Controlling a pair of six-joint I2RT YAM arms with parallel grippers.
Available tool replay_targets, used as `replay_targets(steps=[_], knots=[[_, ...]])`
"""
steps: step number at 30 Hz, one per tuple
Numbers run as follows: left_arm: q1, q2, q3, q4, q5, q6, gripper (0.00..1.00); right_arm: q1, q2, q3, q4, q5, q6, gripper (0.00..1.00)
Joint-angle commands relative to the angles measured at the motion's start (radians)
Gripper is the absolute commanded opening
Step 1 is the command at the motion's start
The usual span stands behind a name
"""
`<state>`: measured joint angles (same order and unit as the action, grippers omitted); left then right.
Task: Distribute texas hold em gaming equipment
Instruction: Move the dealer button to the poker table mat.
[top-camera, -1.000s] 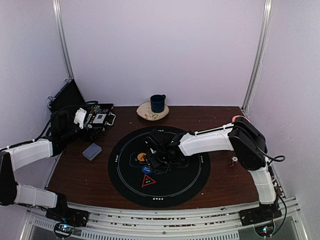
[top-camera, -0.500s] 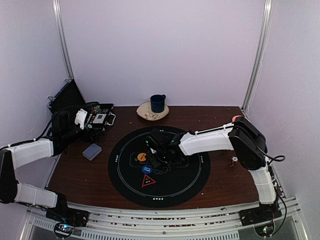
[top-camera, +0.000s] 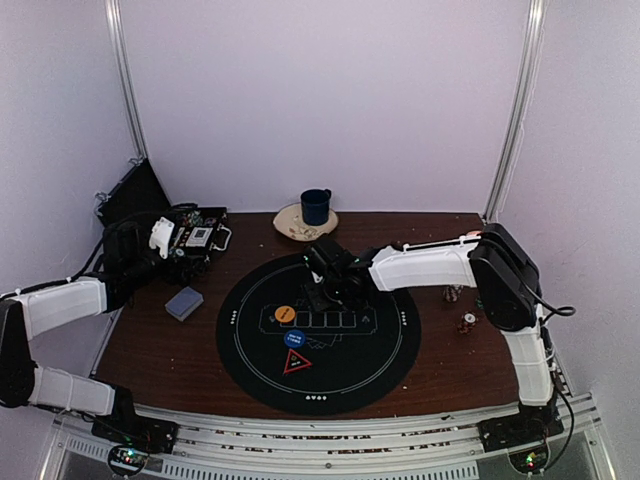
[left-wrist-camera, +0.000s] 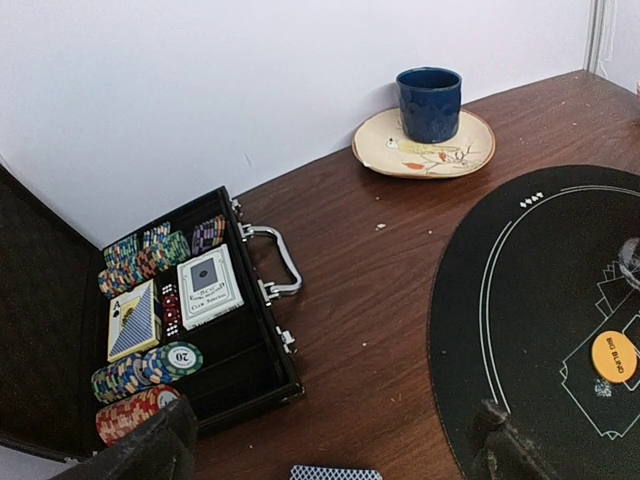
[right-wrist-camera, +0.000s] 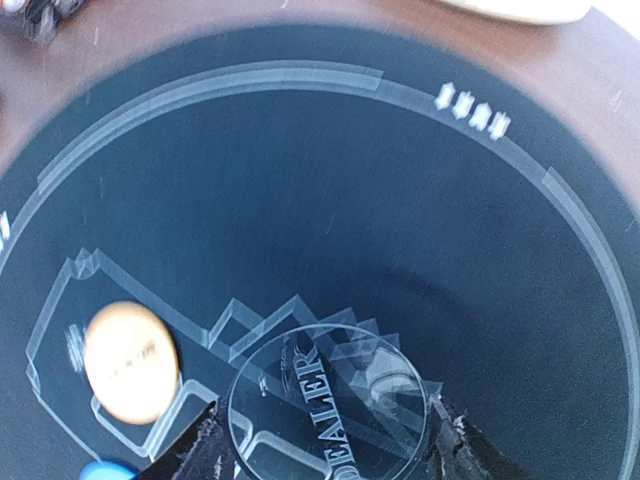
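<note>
The right pincer (right-wrist-camera: 328, 458) is clasping a clear round dealer disc (right-wrist-camera: 325, 400) by its edges, with a dark finger (right-wrist-camera: 200, 452) pressing in from each side at the bottom centre of the right wrist view. The disc is sitting over the black round mat (right-wrist-camera: 330, 180), whose white lines are showing through it. To its lower left an orange disc (right-wrist-camera: 130, 362) is lying flat on the mat, and a blue disc (right-wrist-camera: 105, 470) is peeking in at the bottom edge. In the top view the right arm is reaching from the right side toward the middle of the mat. A red-edged triangle marker (top-camera: 297, 361) is lying just below the blue disc. A few poker chips (top-camera: 467, 322) are sitting on the brown surface (top-camera: 440, 360) right of the mat.

The left pincer (left-wrist-camera: 325, 440) is standing released, its fingers spread wide at the bottom of the left wrist view with nothing between them. It is hovering beside an open black case (left-wrist-camera: 250, 340) at the left, which is holding rows of striped chips (left-wrist-camera: 140, 375) and two card packs (left-wrist-camera: 208, 285). A deck of grey-blue-backed cards (top-camera: 184, 302) is lying on the surface between the case and the mat. At the upper middle a dark blue mug (left-wrist-camera: 430, 103) is standing on a cream plate (left-wrist-camera: 470, 145).
</note>
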<state>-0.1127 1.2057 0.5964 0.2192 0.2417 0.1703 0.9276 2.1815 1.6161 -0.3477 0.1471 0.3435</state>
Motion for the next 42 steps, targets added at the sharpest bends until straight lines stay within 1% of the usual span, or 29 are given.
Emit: replay_targets(steps=[1,3,8,14,17,21,28,37,42], knots=[[0.007,-0.020,0.011,0.045,-0.007,0.003,0.98,-0.031,0.040,0.145,-0.022,0.051,-0.008,0.57],[0.007,-0.019,0.011,0.045,-0.004,0.001,0.98,-0.048,0.076,0.203,-0.035,0.058,-0.011,0.58],[0.008,-0.018,0.013,0.043,-0.008,-0.001,0.98,-0.094,0.205,0.365,-0.077,0.062,0.002,0.58],[0.007,-0.023,0.010,0.045,-0.014,0.000,0.98,-0.144,0.298,0.486,-0.066,0.064,0.012,0.56],[0.008,-0.020,0.010,0.047,-0.016,0.001,0.98,-0.169,0.320,0.496,-0.037,0.057,0.010,0.57],[0.008,-0.012,0.011,0.048,-0.015,0.000,0.98,-0.196,0.362,0.524,-0.023,0.004,-0.003,0.57],[0.007,-0.004,0.012,0.051,-0.020,0.002,0.98,-0.203,0.420,0.591,-0.016,-0.078,-0.060,0.57],[0.008,0.014,0.016,0.052,-0.022,0.003,0.98,-0.206,0.465,0.659,-0.009,-0.093,-0.062,0.57],[0.007,0.021,0.016,0.054,-0.021,0.004,0.98,-0.217,0.469,0.657,-0.021,-0.050,-0.024,0.57]])
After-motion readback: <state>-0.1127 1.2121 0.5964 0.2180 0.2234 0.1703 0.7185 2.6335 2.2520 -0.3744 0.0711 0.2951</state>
